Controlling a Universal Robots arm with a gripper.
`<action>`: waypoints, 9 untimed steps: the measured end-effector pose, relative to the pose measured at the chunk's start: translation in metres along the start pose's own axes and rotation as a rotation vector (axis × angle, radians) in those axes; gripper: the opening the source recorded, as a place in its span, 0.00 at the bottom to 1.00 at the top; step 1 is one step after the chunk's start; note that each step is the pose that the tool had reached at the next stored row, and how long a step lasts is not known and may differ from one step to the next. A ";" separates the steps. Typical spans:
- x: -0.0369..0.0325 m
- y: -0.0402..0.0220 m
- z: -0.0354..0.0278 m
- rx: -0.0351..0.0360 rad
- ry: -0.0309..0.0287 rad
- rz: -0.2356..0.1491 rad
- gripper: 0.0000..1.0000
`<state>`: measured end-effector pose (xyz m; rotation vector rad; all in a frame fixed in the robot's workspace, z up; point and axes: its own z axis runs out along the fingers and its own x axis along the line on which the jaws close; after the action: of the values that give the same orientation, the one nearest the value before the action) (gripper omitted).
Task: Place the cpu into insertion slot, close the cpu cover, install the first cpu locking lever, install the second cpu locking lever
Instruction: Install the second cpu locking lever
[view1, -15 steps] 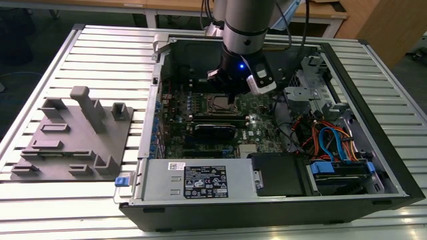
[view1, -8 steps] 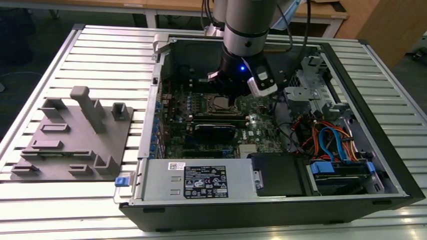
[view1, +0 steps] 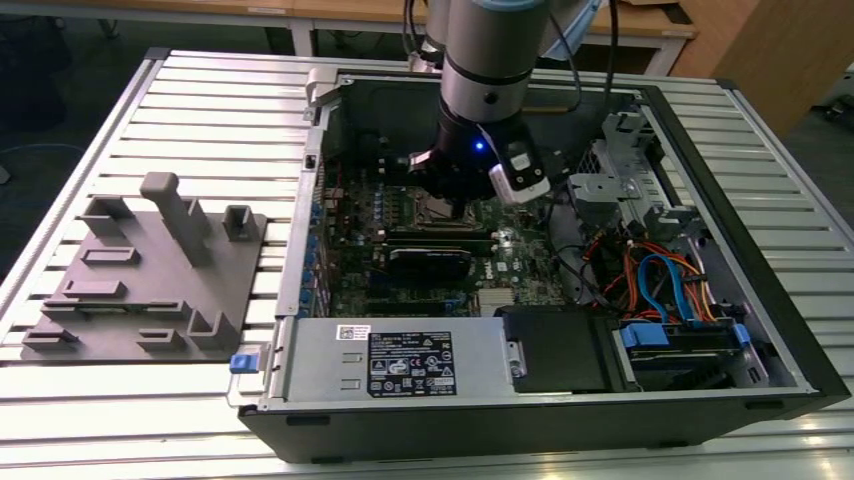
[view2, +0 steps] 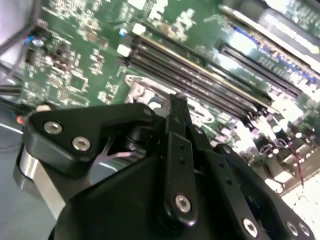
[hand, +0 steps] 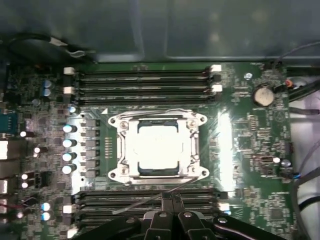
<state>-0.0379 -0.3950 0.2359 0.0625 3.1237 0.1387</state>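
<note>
The cpu (hand: 157, 148) sits in the slot (hand: 195, 150) under the lowered cover (hand: 125, 150). The gripper (hand: 172, 197), fingers pressed together and empty, hangs just beside the socket's edge, near a thin lever (hand: 150, 200) slanting away from it over the memory slots.

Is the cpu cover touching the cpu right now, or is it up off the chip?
Cannot tell. In the first wrist view the cpu cover frames the cpu from overhead, so no contact or gap shows.
</note>
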 end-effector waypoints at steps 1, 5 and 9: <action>0.0025 -0.0002 0.0006 0.0001 0.0008 0.000 0.11; 0.0112 -0.0010 0.0025 0.0003 0.0062 0.001 0.11; 0.0170 -0.0021 0.0045 0.0004 0.0117 0.002 0.11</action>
<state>-0.0550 -0.3960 0.2310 0.0651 3.1355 0.1390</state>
